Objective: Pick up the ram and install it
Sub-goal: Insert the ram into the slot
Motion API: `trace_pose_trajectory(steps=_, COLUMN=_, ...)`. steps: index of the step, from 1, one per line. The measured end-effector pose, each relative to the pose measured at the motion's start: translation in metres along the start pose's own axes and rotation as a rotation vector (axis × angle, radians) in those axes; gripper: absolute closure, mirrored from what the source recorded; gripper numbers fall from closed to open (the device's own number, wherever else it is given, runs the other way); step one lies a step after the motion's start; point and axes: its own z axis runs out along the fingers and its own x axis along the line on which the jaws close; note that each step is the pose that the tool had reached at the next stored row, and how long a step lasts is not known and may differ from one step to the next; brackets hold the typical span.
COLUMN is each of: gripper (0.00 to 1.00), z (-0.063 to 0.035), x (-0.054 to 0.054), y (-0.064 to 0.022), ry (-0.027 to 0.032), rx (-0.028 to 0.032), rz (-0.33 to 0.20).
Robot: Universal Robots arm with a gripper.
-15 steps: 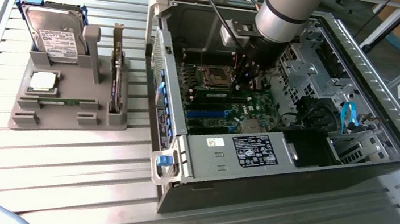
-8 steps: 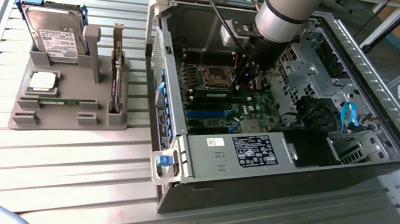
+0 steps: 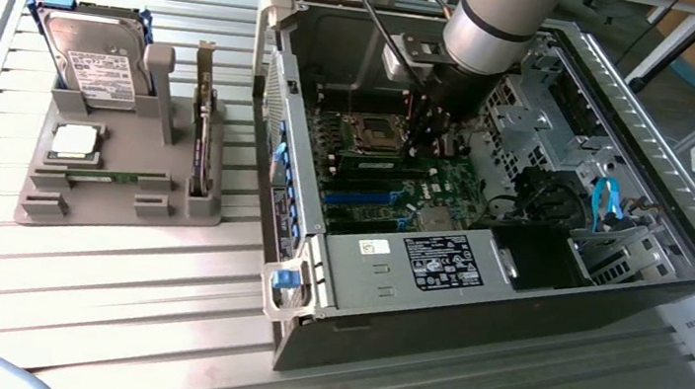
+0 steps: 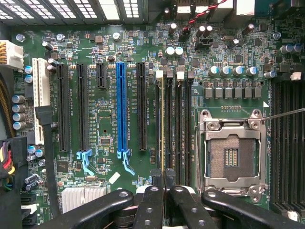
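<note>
The ram (image 4: 162,124) shows edge-on as a thin pale line standing in the outermost black memory slot, beside the empty processor socket (image 4: 232,152). My gripper (image 4: 164,180) is shut on the ram's near end, its black fingers (image 4: 151,200) pressed together right over the slot. In the exterior view the arm reaches down into the open computer case (image 3: 310,279), with the gripper (image 3: 431,143) low over the green motherboard (image 3: 448,182). How deep the stick sits in the slot is not visible.
A blue expansion slot (image 4: 121,109) and black slots lie beside the memory slots. Cables and drive cages crowd the case at the exterior view's right. Outside stands a grey tray (image 3: 94,208) with a hard drive (image 3: 96,64), a square processor (image 3: 75,141) and an upright card (image 3: 204,127).
</note>
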Motion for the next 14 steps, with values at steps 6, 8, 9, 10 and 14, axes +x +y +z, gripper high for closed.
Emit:
trace_pose_trajectory(steps=6, gripper=0.89, z=0.0006, x=0.0, y=-0.0001, ry=0.0, rx=0.0, rz=0.0)
trace_pose_trajectory(steps=8, gripper=0.89, z=0.0009, x=0.0, y=-0.0001, ry=0.0, rx=0.0, rz=0.0)
trace_pose_trajectory(steps=9, gripper=0.89, z=0.001, x=0.0, y=-0.0001, ry=0.0001, rx=0.0, rz=0.0)
trace_pose_trajectory(steps=10, gripper=0.89, z=0.001, x=0.0, y=-0.0001, ry=0.0002, rx=-0.0001, rz=0.0)
trace_pose_trajectory(steps=14, gripper=0.89, z=0.0011, x=0.0, y=-0.0001, ry=0.0001, rx=0.0, rz=0.0)
